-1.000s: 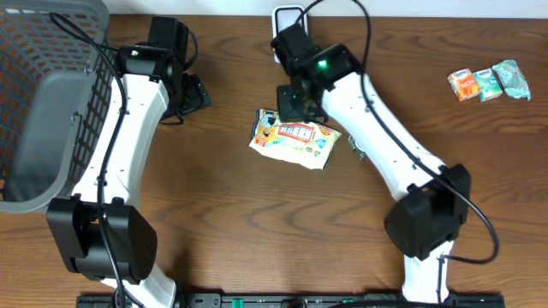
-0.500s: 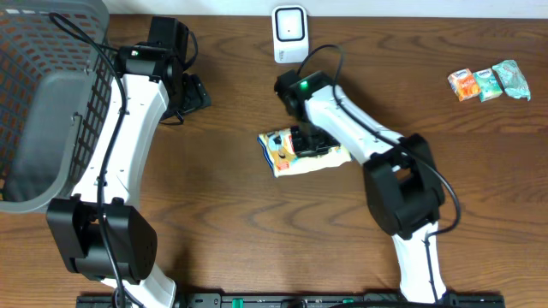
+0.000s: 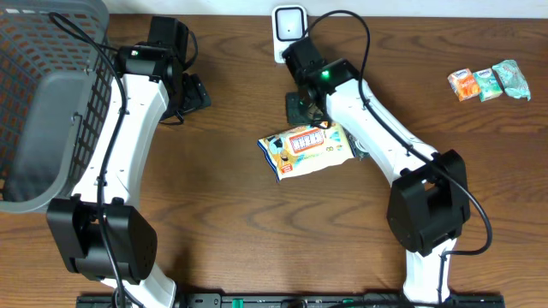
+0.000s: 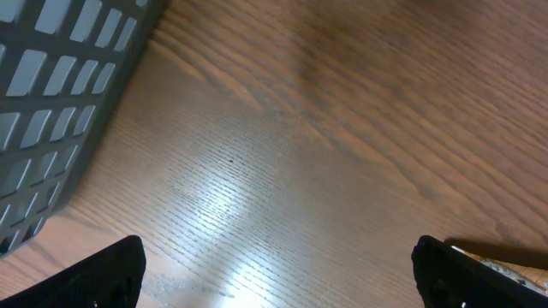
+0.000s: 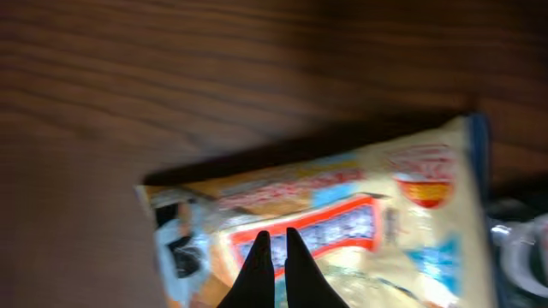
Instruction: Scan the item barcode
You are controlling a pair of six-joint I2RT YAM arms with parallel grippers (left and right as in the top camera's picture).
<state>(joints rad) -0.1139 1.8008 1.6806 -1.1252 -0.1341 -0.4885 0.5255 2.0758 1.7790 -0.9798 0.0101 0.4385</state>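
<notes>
The item is a yellow snack packet (image 3: pixel 306 149) with a red-framed label, lying flat on the table with its printed face up; no barcode shows. A white scanner (image 3: pixel 290 32) stands at the table's back edge. My right gripper (image 3: pixel 308 111) hangs between scanner and packet. In the right wrist view its fingers (image 5: pixel 274 238) are pressed together, shut on nothing, over the blurred packet (image 5: pixel 342 214). My left gripper (image 3: pixel 193 92) is off to the left, away from the packet. Its fingers (image 4: pixel 103 275) are spread wide over bare wood.
A grey plastic basket (image 3: pixel 38 103) fills the far left, its wall (image 4: pixel 51 94) showing in the left wrist view. Three small snack packs (image 3: pixel 488 83) lie at the back right. A cable loops from the right arm past the scanner.
The right arm swept down over the packet, then drew back toward the scanner. The packet slid toward the front and turned, now tilted. The left arm has not moved.
</notes>
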